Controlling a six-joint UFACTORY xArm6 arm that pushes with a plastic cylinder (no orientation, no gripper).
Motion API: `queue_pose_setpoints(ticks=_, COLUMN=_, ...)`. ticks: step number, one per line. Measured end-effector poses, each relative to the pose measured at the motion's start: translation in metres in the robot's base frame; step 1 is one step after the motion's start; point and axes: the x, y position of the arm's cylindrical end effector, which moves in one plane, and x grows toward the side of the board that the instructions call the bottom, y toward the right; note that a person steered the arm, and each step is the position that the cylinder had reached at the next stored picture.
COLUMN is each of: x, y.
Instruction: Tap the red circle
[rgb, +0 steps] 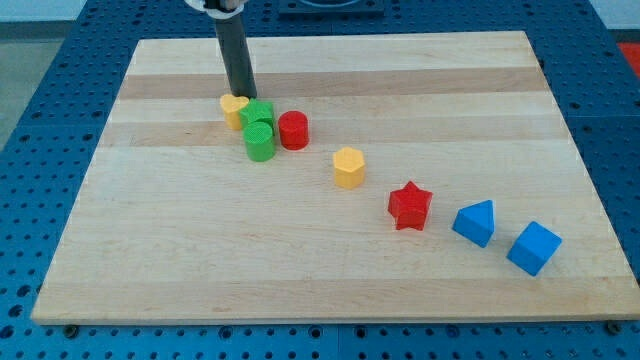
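Note:
The red circle (293, 130) stands on the wooden board in the upper left-middle of the view. It is just to the right of two green blocks: one (258, 113) behind and a green cylinder (260, 141) in front. A yellow block (234, 108) sits left of the green ones. My tip (243, 96) is at the top edge of the yellow block, up and to the left of the red circle, with the green blocks between them.
A yellow hexagon (348, 167) lies right of the cluster. A red star (410, 206), a blue triangle block (475, 222) and a blue cube (533, 248) run toward the view's lower right. The board's edge (330, 320) runs along the bottom.

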Motion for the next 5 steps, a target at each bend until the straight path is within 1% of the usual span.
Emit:
queue_pose_setpoints(ticks=1, x=-0.039, y=0.008)
queue_pose_setpoints(ticks=2, x=-0.027, y=0.05)
queue_pose_setpoints(ticks=3, x=0.013, y=0.08)
queue_pose_setpoints(ticks=4, x=0.014, y=0.081)
queue_pose_setpoints(ticks=5, x=0.033, y=0.082)
